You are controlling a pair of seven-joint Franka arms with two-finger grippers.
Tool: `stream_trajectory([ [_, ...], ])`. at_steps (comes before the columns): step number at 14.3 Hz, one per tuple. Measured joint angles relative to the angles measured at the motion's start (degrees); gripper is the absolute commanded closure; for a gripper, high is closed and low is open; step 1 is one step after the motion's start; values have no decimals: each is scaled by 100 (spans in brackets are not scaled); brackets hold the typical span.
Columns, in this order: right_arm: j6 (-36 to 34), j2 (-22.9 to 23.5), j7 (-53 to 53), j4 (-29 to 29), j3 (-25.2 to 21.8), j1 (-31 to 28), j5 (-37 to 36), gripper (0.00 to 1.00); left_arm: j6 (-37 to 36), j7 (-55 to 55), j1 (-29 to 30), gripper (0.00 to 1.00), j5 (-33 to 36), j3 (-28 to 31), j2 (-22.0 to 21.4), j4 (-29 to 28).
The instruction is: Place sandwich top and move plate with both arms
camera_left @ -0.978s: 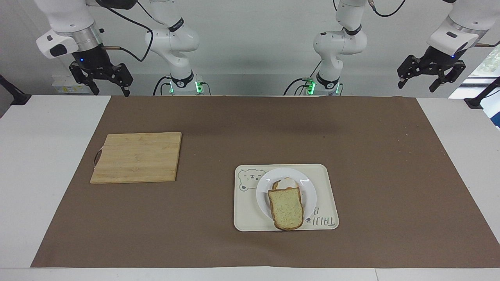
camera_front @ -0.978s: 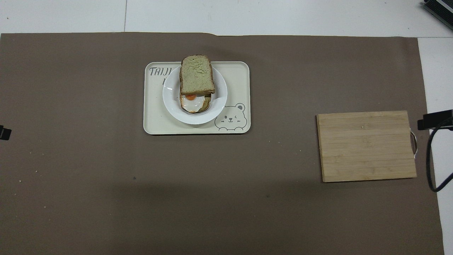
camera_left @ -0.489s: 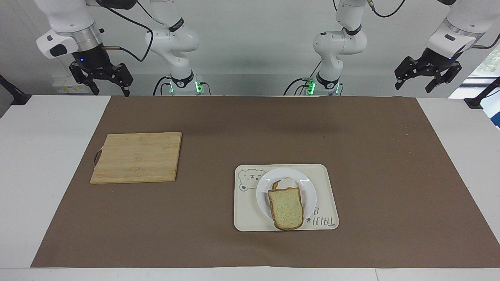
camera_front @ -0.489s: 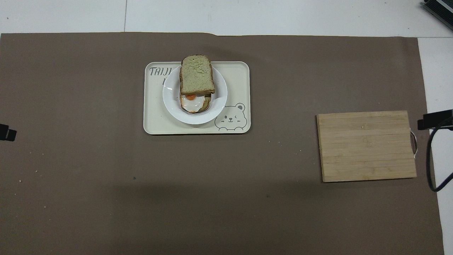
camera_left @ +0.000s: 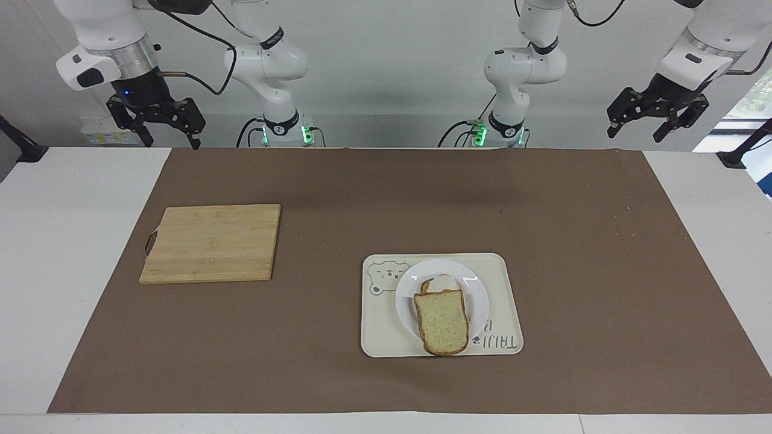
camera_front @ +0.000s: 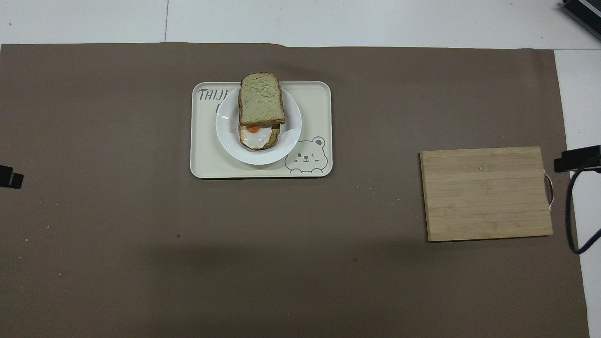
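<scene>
Bread: sandwich top (camera_left: 444, 322) is seen lying on the plate (camera_left: 476, 298), shifted off the egg slice (camera_front: 256, 136) so that it overhangs the plate rim on the side farther from the robots; egg left partly uncovered. Plate is set on the bear tray (camera_left: 503, 283), approx. mid-worktop (camera_left: 90, 181). Cutting board (camera_left: 211, 243) is found well apart from the plate, toward the right arm's end. Both hands are raised at the robots' edge, well away from the plate, nothing gripped: left hand (camera_left: 656, 117) w/ fingers spread, right hand (camera_left: 158, 123) likewise spread. Top-placing step is judged done, though loosely. Next, plate move w/ both arms is called for: a grip at each side of the rim, lift kept level so the bread isn't slid off.
</scene>
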Motion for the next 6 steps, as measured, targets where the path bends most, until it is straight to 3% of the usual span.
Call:
stream_trajectory([
  [6, 0, 0, 0, 0, 0, 0, 0, 0, 48, 0, 3, 0, -1, 8, -2, 0],
])
